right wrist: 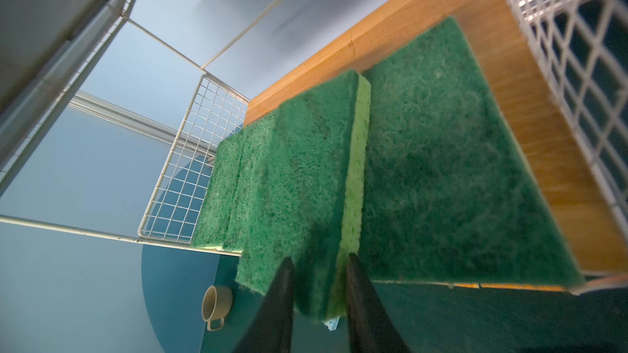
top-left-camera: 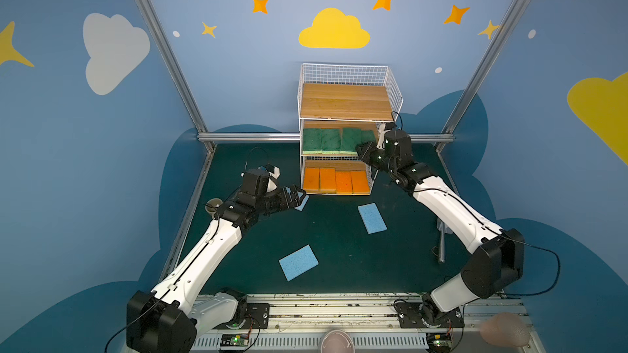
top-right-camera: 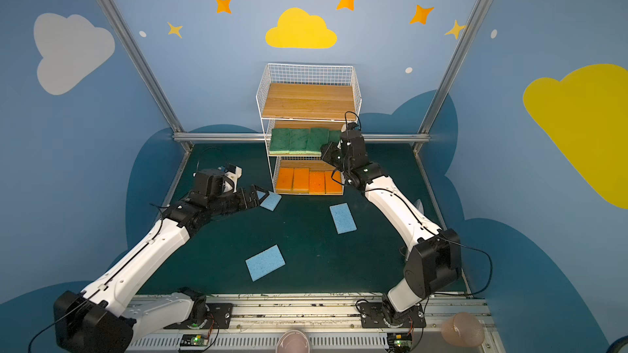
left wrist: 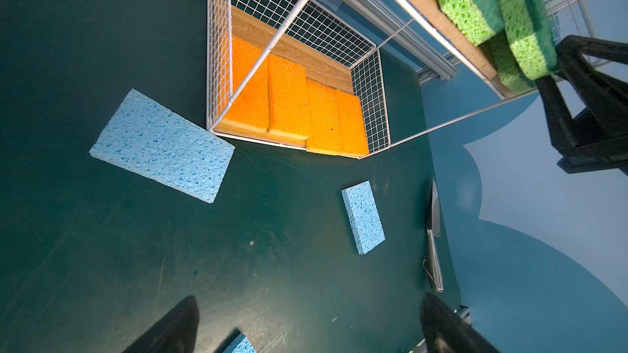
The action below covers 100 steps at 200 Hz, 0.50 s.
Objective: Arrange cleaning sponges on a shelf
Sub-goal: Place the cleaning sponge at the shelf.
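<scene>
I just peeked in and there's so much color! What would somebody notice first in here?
The tall white wire shelf at the back catches the eye, with a row of green sponges on its middle tier and orange sponges on the bottom one. Three blue sponges lie scattered on the dark mat in front. The right tool is at the end of the green row.

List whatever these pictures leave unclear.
Grip: in the right wrist view the right gripper straddles the tilted green sponge; contact unclear.
Rightmost green sponge: in a top view, front hidden by that gripper.
Blue sponge: in a top view, mostly hidden by the left gripper.
Cup: in a top view, partly behind the left arm.
Pink object: cut off at the bottom in both top views.
</scene>
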Each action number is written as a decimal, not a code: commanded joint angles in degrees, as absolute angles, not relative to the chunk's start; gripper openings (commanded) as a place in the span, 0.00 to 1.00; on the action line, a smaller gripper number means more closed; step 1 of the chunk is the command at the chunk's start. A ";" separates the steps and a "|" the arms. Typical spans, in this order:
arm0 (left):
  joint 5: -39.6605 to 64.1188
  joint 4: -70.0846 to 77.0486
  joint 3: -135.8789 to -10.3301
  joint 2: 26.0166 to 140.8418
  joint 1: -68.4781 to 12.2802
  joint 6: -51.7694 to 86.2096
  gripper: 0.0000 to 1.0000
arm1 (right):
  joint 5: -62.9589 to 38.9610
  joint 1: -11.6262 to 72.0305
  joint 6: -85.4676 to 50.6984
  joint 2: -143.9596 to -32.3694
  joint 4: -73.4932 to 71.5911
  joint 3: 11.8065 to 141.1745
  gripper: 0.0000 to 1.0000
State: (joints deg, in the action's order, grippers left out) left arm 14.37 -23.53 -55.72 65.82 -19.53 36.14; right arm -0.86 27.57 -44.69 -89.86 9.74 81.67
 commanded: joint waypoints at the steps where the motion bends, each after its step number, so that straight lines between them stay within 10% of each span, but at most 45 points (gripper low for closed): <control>1: 14.46 -24.42 -56.16 64.30 -19.69 34.89 1.00 | 1.23 26.98 -45.35 -90.53 9.93 83.14 0.37; 100: 14.43 -24.96 -57.12 63.46 -19.78 35.02 1.00 | -1.94 27.48 -44.25 -85.00 8.52 80.65 0.59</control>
State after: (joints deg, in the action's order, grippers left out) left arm 14.37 -24.03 -55.72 64.38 -19.55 35.94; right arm -1.41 27.59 -44.62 -88.49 9.54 81.45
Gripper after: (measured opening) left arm 0.997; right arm 0.589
